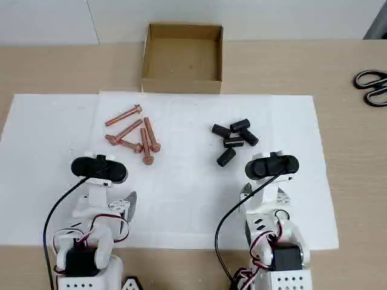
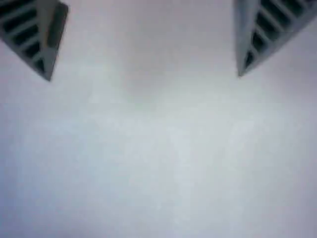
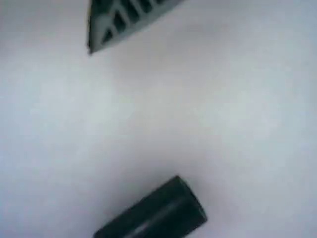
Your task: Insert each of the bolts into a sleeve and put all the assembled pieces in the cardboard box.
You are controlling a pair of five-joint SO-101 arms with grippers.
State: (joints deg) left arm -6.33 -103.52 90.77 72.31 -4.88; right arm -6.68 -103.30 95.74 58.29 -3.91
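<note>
Several copper bolts [image 1: 134, 134] lie in a loose heap on the left half of the white sheet [image 1: 181, 199]. Several black sleeves [image 1: 234, 140] are clustered to their right, one of them [image 1: 226, 157] a little nearer the arms. My left gripper [image 2: 143, 74] hangs open just over bare sheet, short of the bolts, with nothing between its fingers. One finger [image 3: 124, 22] of my right gripper shows above the sheet with nothing against its tip, so it stands open, with a black sleeve [image 3: 158, 210] lying close by. The cardboard box [image 1: 147, 57] at the back holds nothing.
The white sheet covers the middle of a wooden table. Black-handled scissors [image 1: 372, 86] lie at the far right edge. Both arm bases stand at the front edge, with cables looping beside them.
</note>
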